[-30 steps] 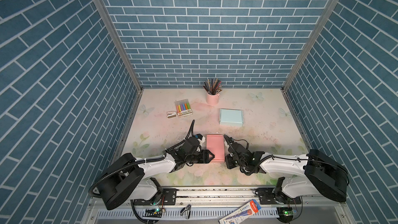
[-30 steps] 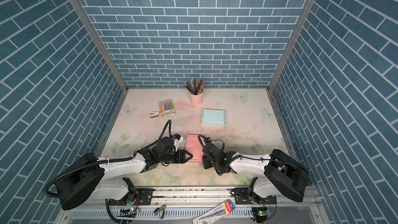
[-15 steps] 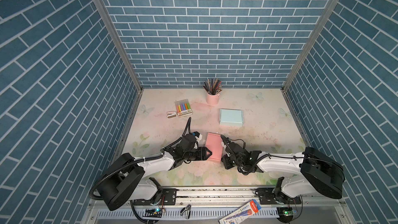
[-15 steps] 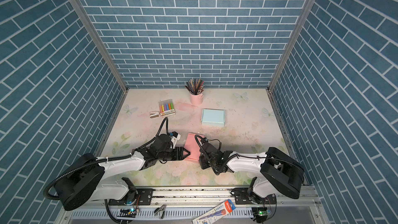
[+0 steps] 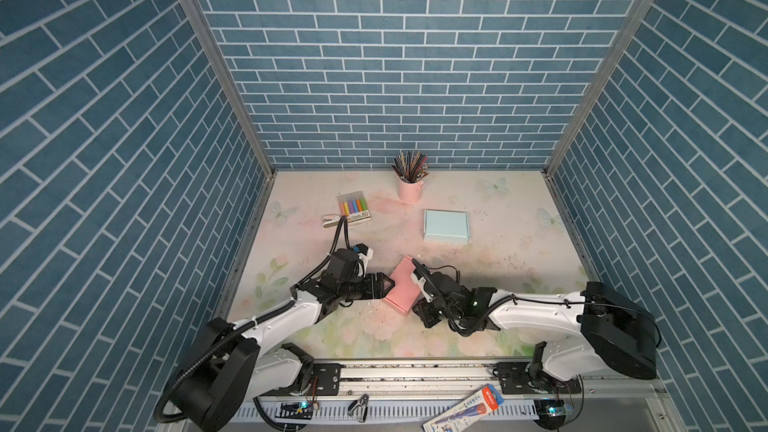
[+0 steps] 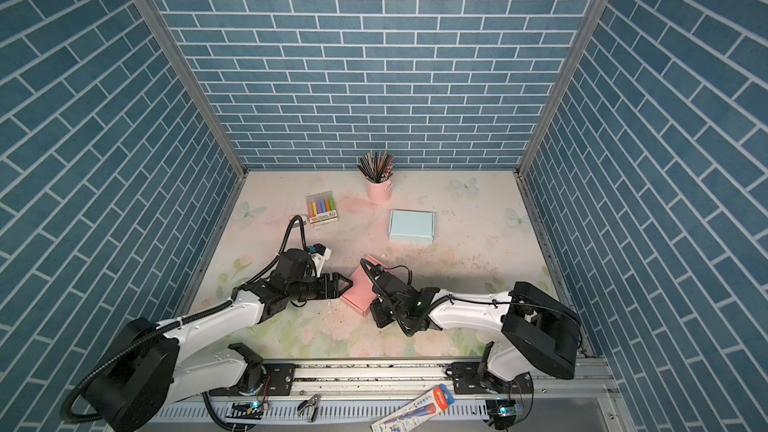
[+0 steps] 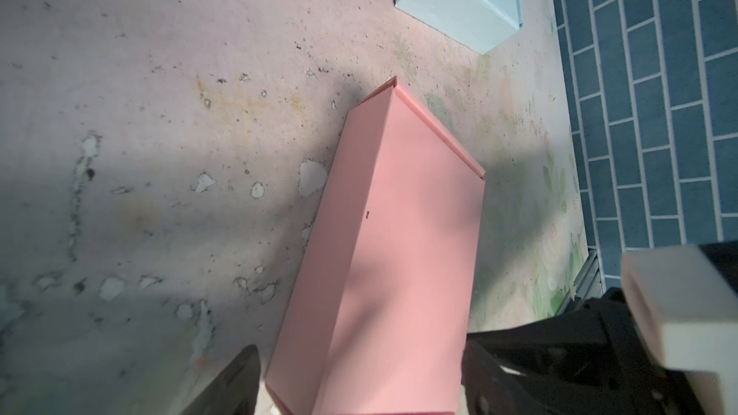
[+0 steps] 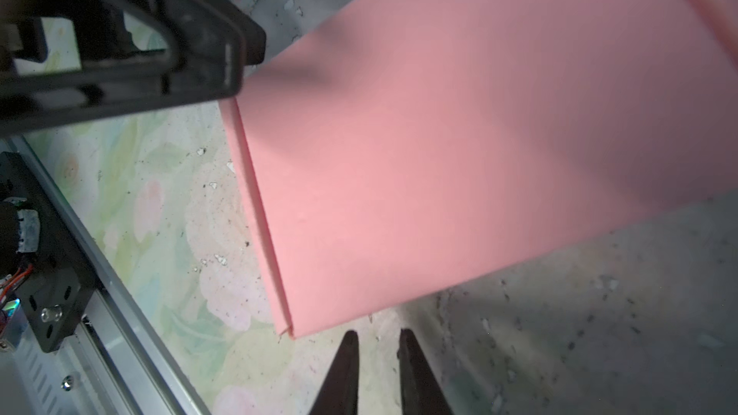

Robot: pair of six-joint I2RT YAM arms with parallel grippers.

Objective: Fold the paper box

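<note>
The pink paper box (image 5: 404, 290) lies near the middle of the surface (image 5: 498, 280), towards the near edge. It is turned at a slant, so one corner points to the far wall and its short seamed end faces the near rail. Its lid is down flat and the walls look squared, so the folding seems all but done.

The left hand (image 7: 359, 353) comes in low from the left. Its jaws stand wide apart on either side of the box's near-left end. A sliver of surface shows between one finger and the box wall, so I judge it is bracketing the box, not clamping it. That spread probably serves to keep the box from sliding or swinging while the other arm works.

In the right wrist view, one of the left hand's fingers (image 8: 179, 53) sits at the corner where the near seam begins, and whether it presses there I cannot tell.

The right hand (image 8: 377, 347) sits just off the box's near-right corner. Its two tips are only narrowly parted, with nothing between them. A slim, nearly closed tip suits poking or pressing a flap edge, not gripping, which may be why it is aimed at the seam's end.

The blue box (image 5: 445, 225), already made up, sits well apart on the far right. The marker pack (image 5: 354, 207) and the pencil cup (image 5: 409, 189) are also far from both arms.
</note>
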